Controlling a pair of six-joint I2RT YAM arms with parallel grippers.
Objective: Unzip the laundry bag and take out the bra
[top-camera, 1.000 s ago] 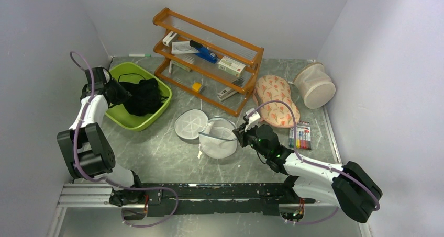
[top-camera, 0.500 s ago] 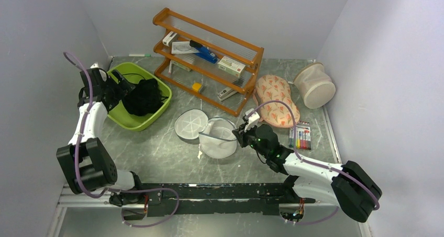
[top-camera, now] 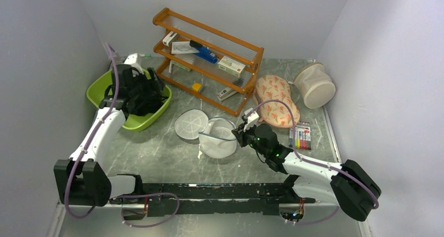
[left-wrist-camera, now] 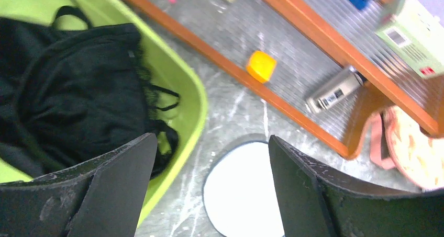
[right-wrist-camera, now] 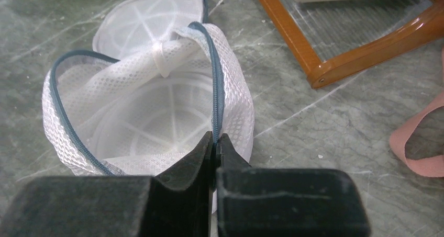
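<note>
The white mesh laundry bag lies unzipped on the table, its round lid flopped open to the left. Its inside shows only white mesh. My right gripper is shut on the bag's blue zip rim at its right side, as the top view also shows. The black bra lies in the green basin. My left gripper hangs open and empty over the basin's right rim, with the bra to its left and the lid below it.
An orange wooden rack with small boxes stands at the back. To the right lie an orange-patterned cream pouch, a beige mesh cylinder and a pack of markers. Walls close in on the left, back and right.
My left gripper opened wide and swung right across the basin, leaving the bra lying in it. The right gripper and the bag have not moved.
</note>
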